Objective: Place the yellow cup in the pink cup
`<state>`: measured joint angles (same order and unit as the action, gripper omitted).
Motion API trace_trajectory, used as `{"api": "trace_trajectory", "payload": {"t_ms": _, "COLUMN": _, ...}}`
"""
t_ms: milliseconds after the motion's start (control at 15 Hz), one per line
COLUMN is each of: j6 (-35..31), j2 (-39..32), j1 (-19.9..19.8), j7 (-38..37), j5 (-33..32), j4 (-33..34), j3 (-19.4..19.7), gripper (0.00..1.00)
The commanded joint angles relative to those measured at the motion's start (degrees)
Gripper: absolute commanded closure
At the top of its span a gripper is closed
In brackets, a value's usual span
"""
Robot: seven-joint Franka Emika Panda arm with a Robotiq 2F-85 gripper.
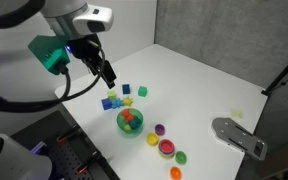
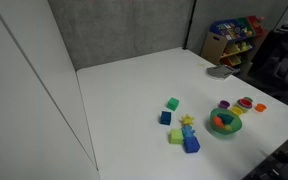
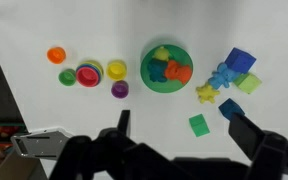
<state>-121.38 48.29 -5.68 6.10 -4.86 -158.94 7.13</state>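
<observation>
The yellow cup (image 3: 116, 69) stands on the white table between the pink cup (image 3: 89, 73) and a green bowl (image 3: 167, 68). The pink cup has other coloured rings nested around it. Both cups also show in an exterior view, yellow cup (image 1: 152, 140) and pink cup (image 1: 167, 147), near the table's front edge. My gripper (image 3: 184, 130) is open and empty. It hangs high above the table over the coloured blocks (image 1: 109, 75), well away from both cups.
A purple cup (image 3: 120, 89), a green cup (image 3: 67, 77) and an orange cup (image 3: 56, 55) stand around the pink cup. The green bowl (image 1: 130, 121) holds small toys. Several blocks (image 3: 234, 72) lie beside it. A grey metal piece (image 1: 239, 135) sits at the table edge.
</observation>
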Motion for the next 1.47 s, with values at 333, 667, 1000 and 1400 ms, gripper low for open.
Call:
{"api": "trace_trajectory", "payload": {"t_ms": 333, "j6": -0.9, "j2": -5.9, "j1": -0.9, "j7": -0.9, "j5": -0.1, "j4": 1.8, "j3": 0.3, "gripper": 0.00}}
{"api": "trace_trajectory", "payload": {"t_ms": 667, "j6": -5.7, "j2": -16.3, "j1": -3.9, "j7": -2.5, "j5": -0.4, "j4": 3.3, "j3": 1.4, "gripper": 0.00}}
{"api": "trace_trajectory", "payload": {"t_ms": 1000, "j6": -15.1, "j2": -31.1, "j1": -7.3, "j7": -6.2, "j5": 0.0, "j4": 5.8, "j3": 2.0, "gripper": 0.00}}
{"api": "trace_trajectory", "payload": {"t_ms": 1400, "j6": -21.1, "j2": -47.2, "j1": -7.2, "j7": -9.6, "j5": 2.9, "j4": 12.5, "j3": 3.8, "gripper": 0.00}}
